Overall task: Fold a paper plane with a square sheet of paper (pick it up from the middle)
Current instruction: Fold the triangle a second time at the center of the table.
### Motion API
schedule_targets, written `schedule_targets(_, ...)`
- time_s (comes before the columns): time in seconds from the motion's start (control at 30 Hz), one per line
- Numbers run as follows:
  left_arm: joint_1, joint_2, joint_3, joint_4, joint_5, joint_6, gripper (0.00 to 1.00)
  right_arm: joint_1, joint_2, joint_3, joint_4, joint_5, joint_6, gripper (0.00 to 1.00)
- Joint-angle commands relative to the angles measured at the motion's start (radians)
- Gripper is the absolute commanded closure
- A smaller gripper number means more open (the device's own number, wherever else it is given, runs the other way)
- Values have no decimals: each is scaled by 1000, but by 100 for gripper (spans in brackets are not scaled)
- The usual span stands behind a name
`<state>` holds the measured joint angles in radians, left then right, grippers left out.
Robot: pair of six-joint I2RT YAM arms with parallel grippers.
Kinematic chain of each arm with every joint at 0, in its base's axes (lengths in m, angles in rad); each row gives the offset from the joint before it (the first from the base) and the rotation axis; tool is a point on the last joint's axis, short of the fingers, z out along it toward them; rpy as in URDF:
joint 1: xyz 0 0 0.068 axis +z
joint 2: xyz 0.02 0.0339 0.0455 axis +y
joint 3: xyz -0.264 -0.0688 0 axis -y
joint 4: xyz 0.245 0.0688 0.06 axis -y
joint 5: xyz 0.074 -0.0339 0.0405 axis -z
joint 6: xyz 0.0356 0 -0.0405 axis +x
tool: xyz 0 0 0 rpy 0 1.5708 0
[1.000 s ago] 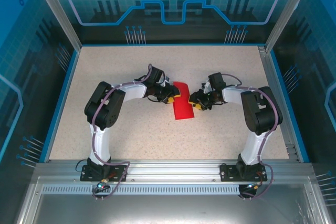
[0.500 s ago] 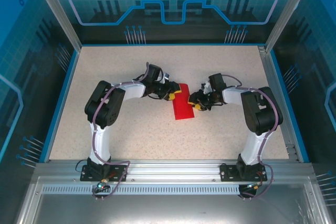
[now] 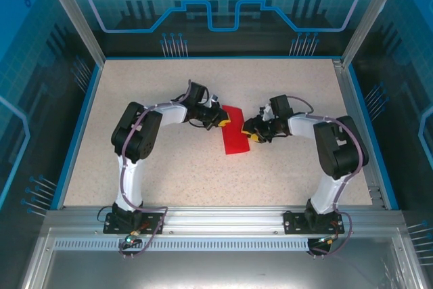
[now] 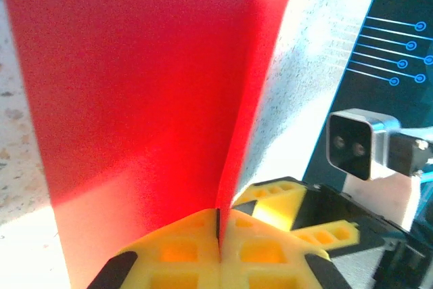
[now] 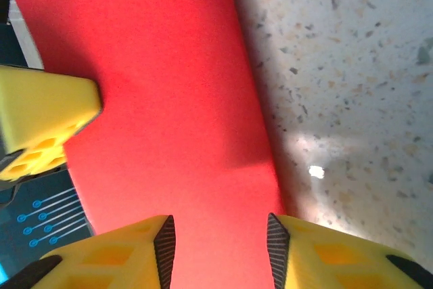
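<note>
The left jaws were clenched on the sheet (image 4: 135, 99), with its red edge nipped in the seam between them. From above, they gripped its left edge. The folded sheet (image 3: 235, 133) lay on the speckled counter (image 3: 169, 167) between the two pairs of jaws, touching both. The right jaws stood released, parted at the sheet's right edge. In the right wrist view, red paper ran under and between them, with bare counter to their right. A yellow tip of the left jaws showed ahead on their left.
</note>
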<state>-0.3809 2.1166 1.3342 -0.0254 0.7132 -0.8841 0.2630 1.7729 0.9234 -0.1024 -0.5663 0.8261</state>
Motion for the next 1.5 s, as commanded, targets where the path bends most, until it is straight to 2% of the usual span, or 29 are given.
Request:
schedule_targets(0.0, 11, 17, 91, -211, 29, 157, 98, 4, -109, -12, -65, 95, -39, 54)
schedule_targets(0.13, 10, 20, 172, -386, 38, 306, 98, 25, -244, -38, -42, 207, -77, 41)
schedule_targets(0.23, 10, 27, 213, -455, 53, 358, 98, 42, -284, -62, -72, 289, -98, 38)
schedule_targets(0.37, 2, 32, 238, -461, 104, 369, 98, 46, -266, -52, -98, 321, -96, 38)
schedule_targets(0.5, -17, 52, 280, -518, 107, 407, 97, 71, -288, -90, -20, 361, -98, 41)
schedule_targets(0.6, -30, 73, 293, -539, 83, 393, 97, 104, -330, -145, 68, 431, -117, 36)
schedule_targets(0.67, -31, 77, 282, -524, 70, 371, 97, 107, -337, -141, 64, 390, -147, 34)
schedule_targets(0.7, -32, 75, 275, -511, 66, 358, 97, 104, -326, -110, 5, 342, -178, 35)
schedule_targets(0.73, -33, 73, 272, -507, 65, 351, 97, 113, -312, -82, -50, 339, -194, 40)
schedule_targets(0.8, -37, 71, 275, -513, 52, 348, 95, 173, -323, -68, -86, 391, -255, 43)
schedule_targets(1.0, -39, 81, 276, -515, 30, 326, 94, 417, -316, 12, -225, 733, -350, 45)
schedule_targets(1.13, -41, 80, 272, -509, 25, 314, 95, 575, -286, 35, -233, 888, -364, 39)
schedule_targets(1.33, -41, 83, 269, -496, 29, 301, 95, 704, -207, 93, -276, 1038, -377, 33)
schedule_targets(1.47, -41, 84, 268, -495, 32, 298, 95, 733, -150, 123, -275, 1050, -390, 33)
